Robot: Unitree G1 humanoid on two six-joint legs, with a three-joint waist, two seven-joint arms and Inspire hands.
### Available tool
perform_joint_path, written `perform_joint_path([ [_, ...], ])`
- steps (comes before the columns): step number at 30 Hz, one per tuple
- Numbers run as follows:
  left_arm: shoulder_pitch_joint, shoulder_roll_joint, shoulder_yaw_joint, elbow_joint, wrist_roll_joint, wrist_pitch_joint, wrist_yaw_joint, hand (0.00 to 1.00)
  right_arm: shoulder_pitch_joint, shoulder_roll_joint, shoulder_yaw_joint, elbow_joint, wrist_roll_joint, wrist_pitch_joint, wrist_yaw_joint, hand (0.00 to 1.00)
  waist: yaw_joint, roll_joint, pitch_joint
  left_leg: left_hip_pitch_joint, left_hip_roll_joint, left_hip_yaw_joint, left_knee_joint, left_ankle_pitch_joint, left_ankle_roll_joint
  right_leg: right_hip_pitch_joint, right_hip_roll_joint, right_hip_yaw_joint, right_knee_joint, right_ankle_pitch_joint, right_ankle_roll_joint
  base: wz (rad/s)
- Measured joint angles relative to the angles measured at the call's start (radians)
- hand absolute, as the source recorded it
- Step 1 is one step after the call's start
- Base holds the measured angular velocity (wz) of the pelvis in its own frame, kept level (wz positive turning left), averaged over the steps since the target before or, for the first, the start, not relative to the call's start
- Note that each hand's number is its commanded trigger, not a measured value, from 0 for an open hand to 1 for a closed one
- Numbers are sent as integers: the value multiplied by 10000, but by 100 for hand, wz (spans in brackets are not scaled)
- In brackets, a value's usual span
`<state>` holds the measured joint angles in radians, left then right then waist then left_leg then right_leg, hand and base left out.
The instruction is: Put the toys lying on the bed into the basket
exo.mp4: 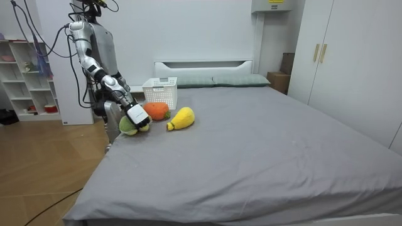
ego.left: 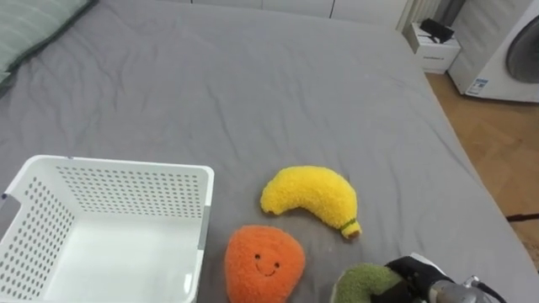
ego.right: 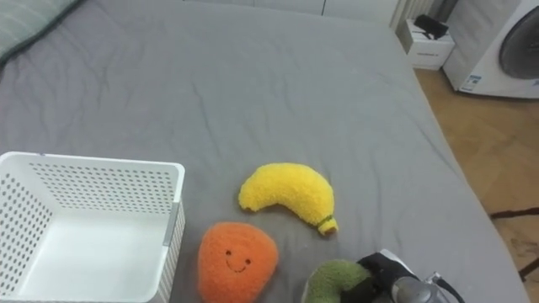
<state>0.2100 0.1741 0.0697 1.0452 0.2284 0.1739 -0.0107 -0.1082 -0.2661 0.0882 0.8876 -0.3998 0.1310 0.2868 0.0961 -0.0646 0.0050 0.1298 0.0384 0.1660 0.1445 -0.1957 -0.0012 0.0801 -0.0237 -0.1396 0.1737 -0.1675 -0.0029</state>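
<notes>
grey bed [ego.left: 253, 93]. white basket [ego.left: 126, 181] on it at near left. yellow banana plush [ego.left: 310, 198] and orange plush [ego.left: 263, 263] lying just beside basket. right arm reaching down from lower right, right hand [ego.left: 418, 278] curled round green plush [ego.left: 362, 283] near bed edge.

In the room view the robot has a pale silver-grey torso with a dark head on top, and black cables loop upward from it. Its arm is built of white and silver shells broken by black joints, with a broad white cuff at the wrist. The right hand [ego.left: 414, 276] is black, carries a small white patch at its back, and joins a shiny metal wrist, perhaps ribbed.
</notes>
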Motion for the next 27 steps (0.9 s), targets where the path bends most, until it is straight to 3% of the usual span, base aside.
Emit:
perform_joint_path([
  [5,-4,-27,65,-1,14,-17,-18,0,1,54,-11,-902,-454,59,240,100,33,27,-4,-63,7,138,-2,3,1,-151,6,101,136,-1,-2,-6],
  [15,-53,-25,256,-8,-57,10,-21,0,-36,-54,-139,-4931,-740,235,321,100,-95,-50,-46,-71,3,170,16,5,3,-214,-10,122,168,-5,-5,-1],
  [23,-69,-50,261,-62,-215,-44,-8,0,-559,-8,-154,-6855,-716,270,334,100,-36,-29,-12,-110,0,220,15,7,7,-292,-9,172,271,-8,-2,-1],
  [27,-88,-50,228,-88,-215,-38,18,0,-1244,30,-108,-7207,-721,556,341,100,12,4,14,-129,3,228,15,6,6,-303,-13,147,279,-11,-6,0],
])
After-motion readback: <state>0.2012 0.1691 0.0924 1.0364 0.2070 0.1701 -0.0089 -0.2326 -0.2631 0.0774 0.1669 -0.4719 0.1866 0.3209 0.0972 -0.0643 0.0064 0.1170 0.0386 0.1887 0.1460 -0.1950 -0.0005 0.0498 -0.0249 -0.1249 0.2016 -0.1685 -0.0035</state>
